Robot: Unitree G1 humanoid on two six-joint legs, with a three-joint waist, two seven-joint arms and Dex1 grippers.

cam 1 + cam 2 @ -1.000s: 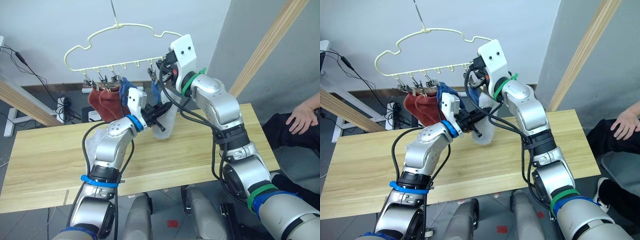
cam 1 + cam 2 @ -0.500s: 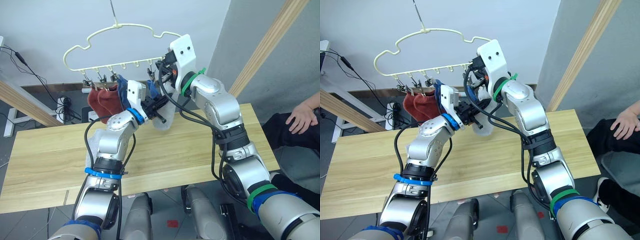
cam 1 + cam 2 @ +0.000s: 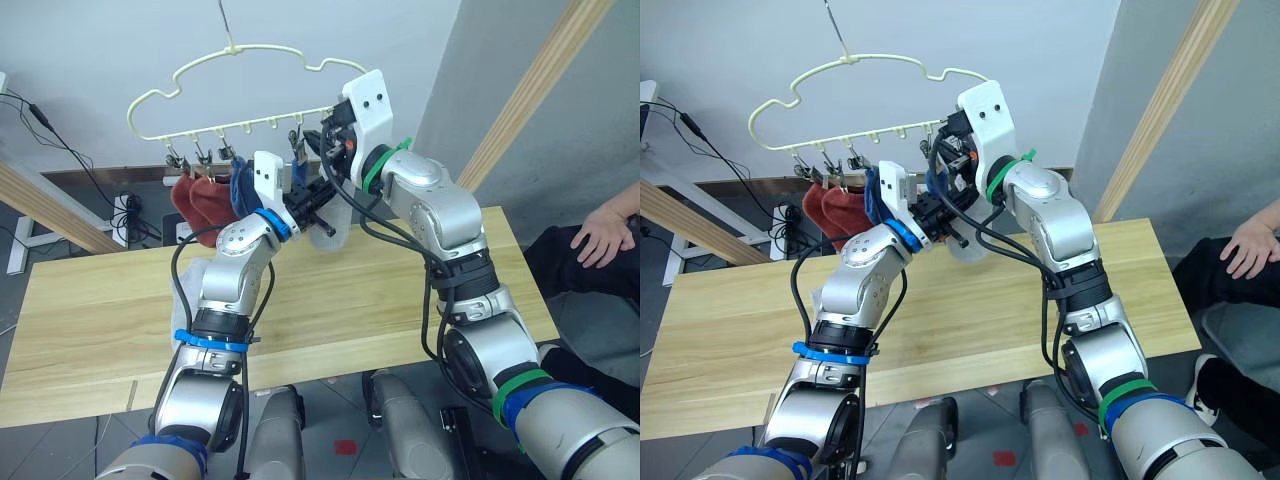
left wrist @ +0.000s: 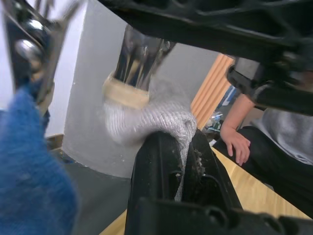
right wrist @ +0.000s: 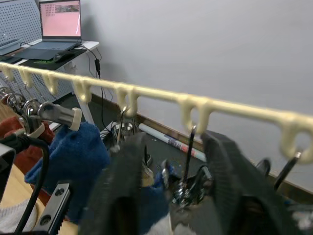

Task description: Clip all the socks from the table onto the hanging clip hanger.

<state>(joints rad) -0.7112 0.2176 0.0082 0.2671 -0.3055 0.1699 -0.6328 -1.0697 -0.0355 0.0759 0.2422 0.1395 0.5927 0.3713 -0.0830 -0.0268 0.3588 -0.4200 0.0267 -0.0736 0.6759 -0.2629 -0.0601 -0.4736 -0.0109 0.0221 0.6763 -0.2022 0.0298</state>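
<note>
The pale yellow clip hanger [image 3: 250, 52] hangs above the table [image 3: 100, 310]. Two rust red socks [image 3: 195, 195] and a blue sock [image 3: 240, 182] hang from its left clips, and another blue sock [image 3: 935, 182] hangs further right. My left gripper [image 4: 183, 142] is shut on a light grey sock [image 4: 146, 120], raised just under the clip row. A shiny clip [image 4: 137, 61] touches that sock's top edge. My right gripper [image 5: 176, 147] is up at the hanger bar [image 5: 161, 98], its fingers [image 5: 122, 186] opening at a dark metal clip [image 5: 188, 188].
Slanted light-wood poles stand at the right [image 3: 520, 100] and left [image 3: 50, 205]. A person's hand [image 3: 605, 235] rests beyond the table's right end. Cables and a power strip [image 3: 125, 205] lie on the floor behind. A laptop [image 5: 58, 14] sits on a desk.
My left gripper has lifted the light grey sock up and toward the clip row. The right gripper has stayed at the clip.
</note>
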